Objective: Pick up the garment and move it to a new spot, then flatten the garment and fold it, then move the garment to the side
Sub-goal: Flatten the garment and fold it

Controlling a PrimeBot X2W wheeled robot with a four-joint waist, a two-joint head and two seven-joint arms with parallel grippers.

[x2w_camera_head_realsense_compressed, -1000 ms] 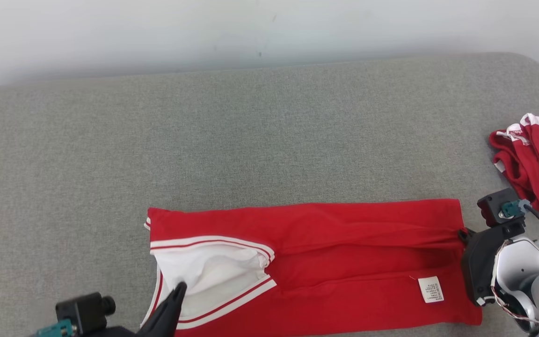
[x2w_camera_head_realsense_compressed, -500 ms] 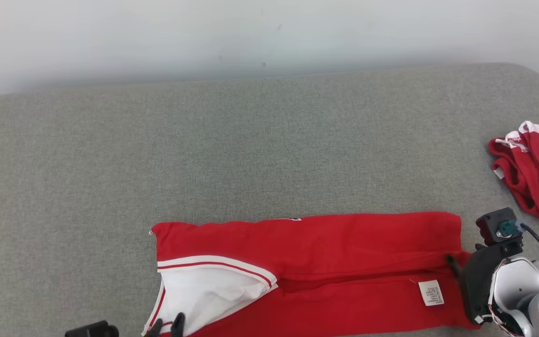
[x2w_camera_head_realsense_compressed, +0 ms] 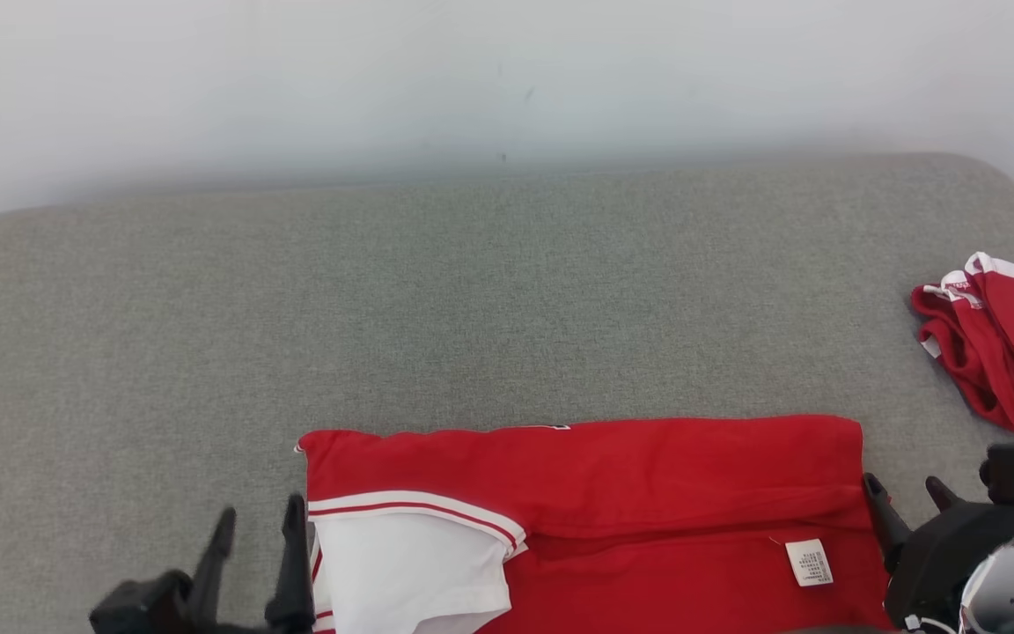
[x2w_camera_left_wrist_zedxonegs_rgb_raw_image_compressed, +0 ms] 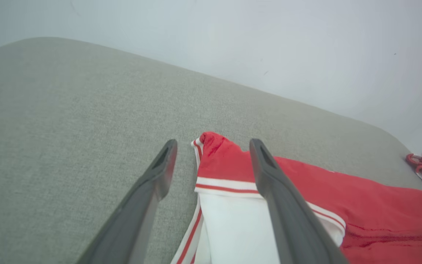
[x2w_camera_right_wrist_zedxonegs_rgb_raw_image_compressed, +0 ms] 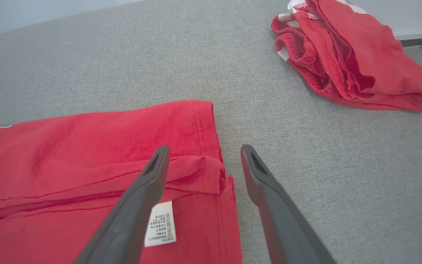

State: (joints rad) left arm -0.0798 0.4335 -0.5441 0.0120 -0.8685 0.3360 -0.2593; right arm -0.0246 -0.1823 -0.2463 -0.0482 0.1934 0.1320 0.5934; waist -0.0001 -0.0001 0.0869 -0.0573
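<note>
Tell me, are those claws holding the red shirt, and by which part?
Nothing is held. The left gripper and right gripper both stand open at opposite ends of the red shirt.

The grey cushion lies bare across its back and left — wide room to pass. The red garment fills the near middle, the left gripper at its collar end, the right gripper at its hem end. A heap of red clothes blocks the right edge; a bare strip separates heap and garment. The wall closes the back.
</note>
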